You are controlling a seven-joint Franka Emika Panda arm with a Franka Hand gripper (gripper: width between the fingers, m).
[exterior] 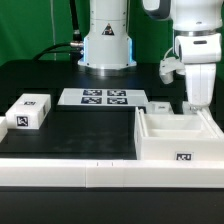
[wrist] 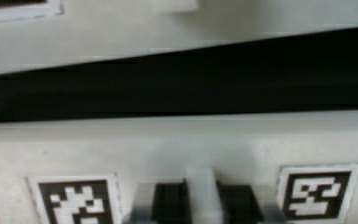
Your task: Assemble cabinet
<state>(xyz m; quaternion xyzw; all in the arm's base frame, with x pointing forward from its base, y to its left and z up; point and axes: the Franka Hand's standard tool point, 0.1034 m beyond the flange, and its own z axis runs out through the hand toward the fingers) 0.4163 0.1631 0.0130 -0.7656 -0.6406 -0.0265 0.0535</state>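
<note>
We're seeing the gripper hanging right at the back wall of the cabinet body. The body is sitting open side up on the black table, at the exterior view's right. In the wrist view the fingers are showing as two dark bars close together with a thin pale strip between them. They're pinching that strip. A small white block is lying well apart at the exterior view's left, and the marker board is lying between them, farther back.
</note>
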